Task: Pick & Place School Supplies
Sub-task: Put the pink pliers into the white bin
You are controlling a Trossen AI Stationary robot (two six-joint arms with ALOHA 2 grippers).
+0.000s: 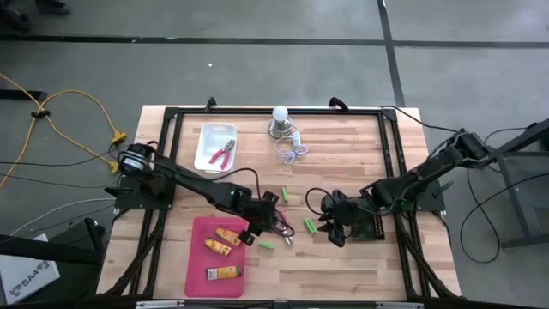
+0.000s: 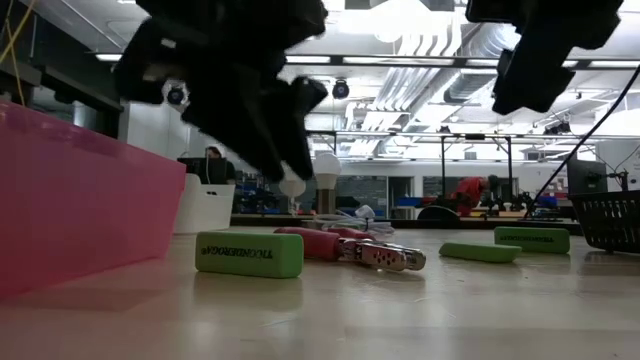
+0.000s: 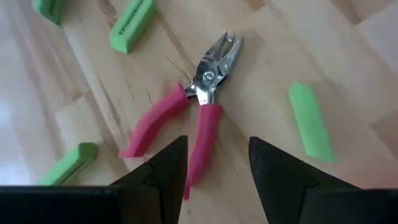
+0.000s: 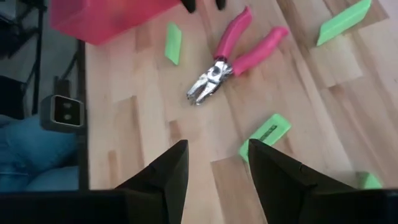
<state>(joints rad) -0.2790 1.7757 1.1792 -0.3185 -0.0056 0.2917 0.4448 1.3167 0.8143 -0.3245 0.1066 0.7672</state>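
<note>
The left hand (image 3: 213, 163) hangs just above the wooden surface (image 1: 360, 146) with its two dark fingers spread and nothing between them. Directly under that gap lies one handle of the pink-handled pliers (image 3: 186, 121), whose metal jaws point away from the hand; the tool lies flat on the surface, untouched. Seen from above, these pliers (image 1: 284, 232) sit just beside the right edge of the pink tray (image 1: 196, 257), near the front of the surface.

Small green erasers are scattered around the tool (one carries printed lettering): one green eraser (image 3: 311, 121) lies beside the pliers on one side, another green eraser (image 3: 132, 25) beyond the handles, and a third (image 3: 67, 165) near the hand's own side.

The right hand (image 4: 213, 163) hovers a little to the right of the same pliers, fingers likewise apart and empty, with a lettered green eraser (image 4: 266, 134) just ahead of it.

Inside the pink tray rest three orange-yellow oblong pieces (image 1: 221, 247). Farther back, a white tray (image 1: 206, 137) holds a second pair of pink-handled pliers (image 1: 224, 153), and a white bulb (image 1: 280, 114) with its coiled cord stands near the rear edge.
</note>
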